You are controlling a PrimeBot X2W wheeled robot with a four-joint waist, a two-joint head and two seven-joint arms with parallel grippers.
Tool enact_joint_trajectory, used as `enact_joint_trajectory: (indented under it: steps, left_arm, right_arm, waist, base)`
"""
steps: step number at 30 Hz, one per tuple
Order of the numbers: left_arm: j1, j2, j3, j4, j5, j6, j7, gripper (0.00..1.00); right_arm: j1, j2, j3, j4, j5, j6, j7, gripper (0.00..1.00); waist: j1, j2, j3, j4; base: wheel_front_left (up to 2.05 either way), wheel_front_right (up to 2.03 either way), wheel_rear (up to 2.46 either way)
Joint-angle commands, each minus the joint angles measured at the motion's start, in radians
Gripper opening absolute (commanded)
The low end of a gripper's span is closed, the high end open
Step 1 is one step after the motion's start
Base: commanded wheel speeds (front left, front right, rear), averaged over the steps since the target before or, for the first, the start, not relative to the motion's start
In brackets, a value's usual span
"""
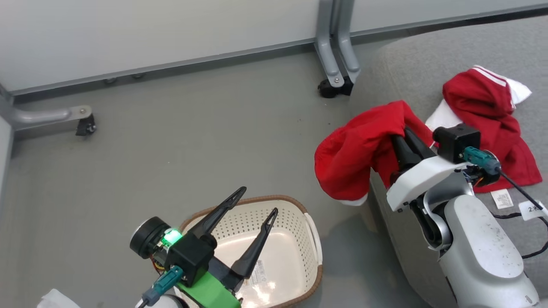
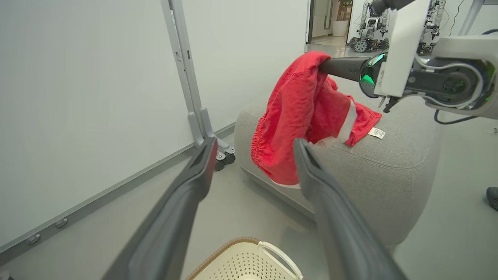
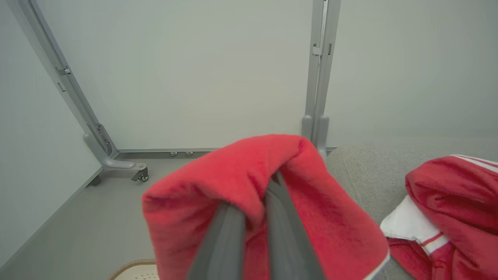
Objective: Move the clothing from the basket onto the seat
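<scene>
The plain bright red fabric shorts (image 1: 355,158) hang bunched from the right pincer (image 1: 406,137), whose two dark fingers (image 1: 402,152) are clamped close together on a fold near the top of the cloth. Their long axis runs downward from that pinch, with the gathered waistband lowest. Most of the cloth droops past the rounded corner of the large grey upholstered seat (image 1: 428,64), over the grey floor (image 1: 192,149) rather than the cushion top. The release, I judge, calls for carrying them further in over the seat, toward the crumpled red shirt with white panels (image 1: 483,107) lying there. The left pincer (image 1: 260,199) stands wide and holds nothing, above the oval cream perforated plastic basket (image 1: 295,200), in which I see no garment.
</scene>
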Motion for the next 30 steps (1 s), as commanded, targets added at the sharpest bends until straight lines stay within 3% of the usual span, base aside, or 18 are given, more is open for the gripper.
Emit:
enact_joint_trajectory:
  steps: [1, 11, 17, 23, 30]
  left_arm:
    - [-0.018, 0.009, -0.002, -0.003, 0.006, -0.005, 0.006, 1.00]
    - [-0.074, 0.039, -0.024, -0.027, 0.042, -0.027, 0.041, 1.00]
    - [-0.106, 0.057, -0.021, -0.047, 0.055, -0.032, 0.062, 1.00]
    - [-0.140, 0.071, -0.026, -0.072, 0.067, -0.042, 0.079, 1.00]
    - [-0.203, 0.089, -0.032, -0.111, 0.083, -0.060, 0.101, 1.00]
  right_arm:
    - [0.013, 0.001, -0.013, -0.014, -0.009, -0.001, 0.003, 0.00]
    - [0.037, 0.012, -0.145, -0.104, -0.054, -0.001, 0.009, 0.00]
    - [0.039, 0.021, -0.223, -0.138, -0.049, -0.001, -0.004, 0.00]
    - [-0.004, 0.030, -0.314, -0.166, -0.034, -0.001, -0.022, 0.00]
    - [-0.108, 0.005, -0.428, -0.165, -0.002, -0.001, -0.036, 0.00]
  waist:
    - [0.0000, -0.0001, 0.061, -0.075]
    - [0.0000, -0.0001, 0.165, -0.225]
    - [0.0000, -0.0001, 0.216, -0.279]
    - [0.0000, -0.0001, 0.267, -0.297]
    - [0.0000, -0.0001, 0.350, -0.269]
  base:
    - [0.00, 0.00, 0.00]
    - [0.00, 0.00, 0.00]
    - [0.00, 0.00, 0.00]
    - [0.00, 0.00, 0.00]
    - [0.00, 0.00, 0.00]
